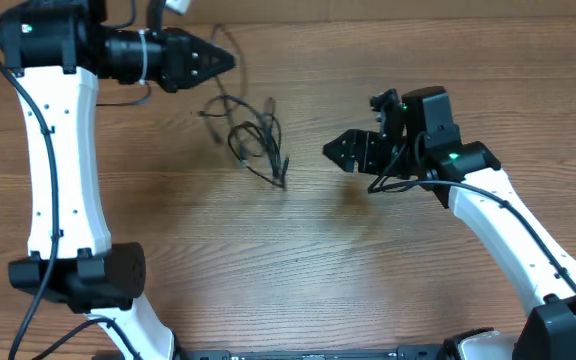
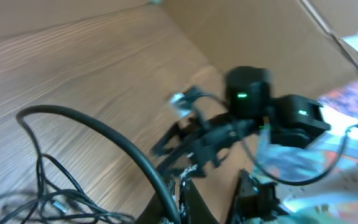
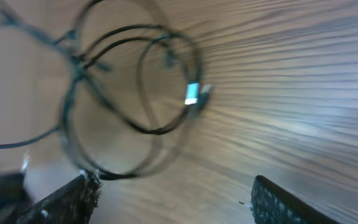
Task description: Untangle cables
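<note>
Hanging in a loose black tangle above the far middle of the wooden table (image 1: 298, 270), the cables (image 1: 256, 140), left gripper (image 1: 228, 59) just far-left of them, clenched on one strand, right gripper (image 1: 332, 152) near their right, fingers spread wide, holding nothing.

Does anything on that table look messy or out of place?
Only the cables: thin black loops knotted in a bunch hanging above the middle, one strand running up to the shut left gripper. The open right gripper sits beside the bunch, not touching. Nothing looks spilled or broken.
</note>
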`<state>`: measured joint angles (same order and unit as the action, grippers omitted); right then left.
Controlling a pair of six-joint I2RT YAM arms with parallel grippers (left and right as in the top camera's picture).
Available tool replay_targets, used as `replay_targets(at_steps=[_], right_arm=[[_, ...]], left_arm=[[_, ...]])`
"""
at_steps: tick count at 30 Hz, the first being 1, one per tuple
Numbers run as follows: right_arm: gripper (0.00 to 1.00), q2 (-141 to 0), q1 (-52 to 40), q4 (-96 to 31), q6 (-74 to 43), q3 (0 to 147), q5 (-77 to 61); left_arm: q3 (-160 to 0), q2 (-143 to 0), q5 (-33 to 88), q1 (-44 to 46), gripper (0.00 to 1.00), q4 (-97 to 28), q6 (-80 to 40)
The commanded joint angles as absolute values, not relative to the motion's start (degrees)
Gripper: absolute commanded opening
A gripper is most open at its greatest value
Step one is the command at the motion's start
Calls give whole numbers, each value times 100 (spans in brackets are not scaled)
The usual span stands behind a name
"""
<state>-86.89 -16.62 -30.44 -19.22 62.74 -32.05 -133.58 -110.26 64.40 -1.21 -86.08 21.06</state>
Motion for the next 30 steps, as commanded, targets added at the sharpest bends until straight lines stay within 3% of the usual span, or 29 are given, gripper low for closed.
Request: replay_targets(at_steps=[1,12,21,30], right_arm=[[78,-8691,-1765,-2967,-1747,6307,-3647],[80,-8691,-1774,-2825,-1793,6307,-3771],[82,-8691,-2082,-2580,-1962,6307,-3924],[81,-8691,-2357,-1511,-2375,6307,-4786]], left_arm=[[-13489,-10639,6652,104,4,-8503,2270],[-13491,-9647,4598,1059,4,-7926,1284],[-13491,-8980,4506,1380,4,-7142,716],[-13489,-9028,4521,1546,4,-7017,655]])
